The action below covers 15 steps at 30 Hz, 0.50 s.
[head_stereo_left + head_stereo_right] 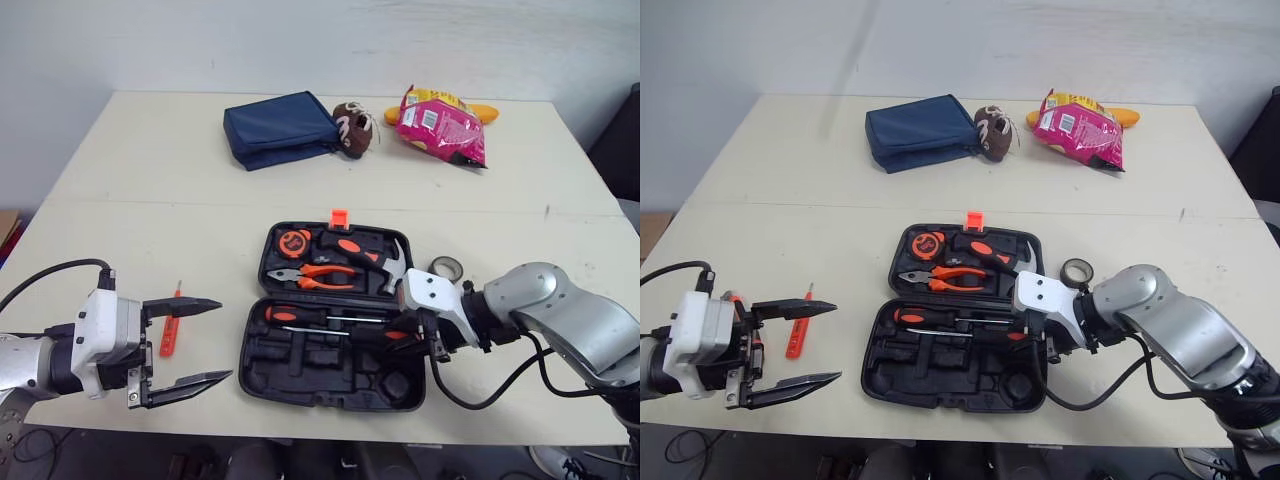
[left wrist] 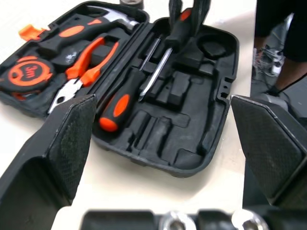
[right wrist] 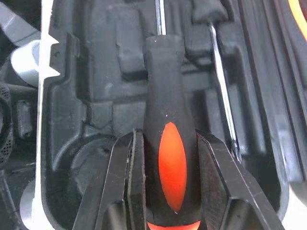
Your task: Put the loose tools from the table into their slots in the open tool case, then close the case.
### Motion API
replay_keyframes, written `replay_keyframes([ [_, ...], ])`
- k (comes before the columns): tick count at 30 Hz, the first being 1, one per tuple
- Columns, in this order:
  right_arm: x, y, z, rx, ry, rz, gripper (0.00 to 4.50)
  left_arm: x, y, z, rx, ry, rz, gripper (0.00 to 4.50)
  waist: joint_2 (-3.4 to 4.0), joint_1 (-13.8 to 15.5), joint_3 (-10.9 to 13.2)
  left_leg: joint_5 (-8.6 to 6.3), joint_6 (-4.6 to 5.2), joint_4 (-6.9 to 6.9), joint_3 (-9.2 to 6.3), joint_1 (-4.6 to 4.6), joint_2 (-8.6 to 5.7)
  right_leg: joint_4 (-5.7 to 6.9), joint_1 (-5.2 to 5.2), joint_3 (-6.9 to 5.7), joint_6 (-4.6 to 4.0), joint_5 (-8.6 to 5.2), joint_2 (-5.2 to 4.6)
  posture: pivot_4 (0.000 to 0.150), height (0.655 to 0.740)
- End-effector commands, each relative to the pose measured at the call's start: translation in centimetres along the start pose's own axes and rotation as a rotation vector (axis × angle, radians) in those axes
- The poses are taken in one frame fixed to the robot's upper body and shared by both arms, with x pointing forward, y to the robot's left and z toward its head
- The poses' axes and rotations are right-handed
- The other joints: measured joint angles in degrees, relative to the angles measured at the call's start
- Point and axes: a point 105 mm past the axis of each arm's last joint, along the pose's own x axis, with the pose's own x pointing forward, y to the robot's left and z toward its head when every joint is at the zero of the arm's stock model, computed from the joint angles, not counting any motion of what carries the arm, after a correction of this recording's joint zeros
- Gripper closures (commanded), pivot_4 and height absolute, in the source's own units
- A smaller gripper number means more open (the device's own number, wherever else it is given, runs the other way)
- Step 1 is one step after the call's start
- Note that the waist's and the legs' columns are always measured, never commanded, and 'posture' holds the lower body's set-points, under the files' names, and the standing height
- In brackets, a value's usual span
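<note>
My right wrist view shows what the head views leave small: my right pincer (image 3: 168,143) is closed on the black-and-orange handle of a screwdriver (image 3: 164,81), one finger on each side of the orange inlay. Its shaft runs out over the black moulded tray of the tool case (image 1: 300,375). I cannot tell whether it sits in a slot. From the head, this grip is at the three o'clock end of the case's near half.

My left pincer (image 1: 222,340) is spread wide and holds nothing. It hovers at nine o'clock of the case, well apart from it. My left wrist view looks between those fingers at the open case. A second screwdriver (image 2: 120,103) lies in the near half. The far half holds pliers (image 2: 79,72), a hammer (image 2: 76,31) and a tape measure (image 2: 29,74).

That tape measure reads "3m"; the head views are too small to show it.

The head views add the table (image 1: 140,170). A small red tool (image 1: 171,330) lies loose beside my left pincer, at nine o'clock of the case. A tape roll (image 1: 447,267) lies at two o'clock, just beside the case. Far off toward twelve o'clock are a blue pouch (image 1: 280,128), a brown ball (image 1: 352,128) and a pink snack bag (image 1: 440,125), whose print I cannot read.
</note>
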Motion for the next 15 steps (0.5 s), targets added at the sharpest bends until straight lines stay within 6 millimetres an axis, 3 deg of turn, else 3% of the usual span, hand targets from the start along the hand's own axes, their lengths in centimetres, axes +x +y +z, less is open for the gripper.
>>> replay_keyframes([
  [1, 0.1, -0.1, 0.3, -0.024, 0.011, -0.018, 3.49, 0.4, -0.5, 0.5, 0.028, -0.001, -0.026, 0.00, 0.00, 0.03, 0.00, 0.00, 0.00, 0.00, 0.00, -0.01, 0.01, 0.00, -0.02, 0.00, -0.01, 0.00, 0.01, 0.150, 0.7400],
  [15, 0.8, -1.4, -1.1, 0.053, 0.064, -0.051, 3.49, 0.5, -0.5, 0.7, 0.021, -0.009, -0.022, 0.00, -0.14, -0.01, -0.09, 0.02, 0.00, 0.04, 0.01, -0.01, 0.01, 0.05, -0.04, 0.01, -0.02, 0.01, 0.01, 0.150, 0.7400],
])
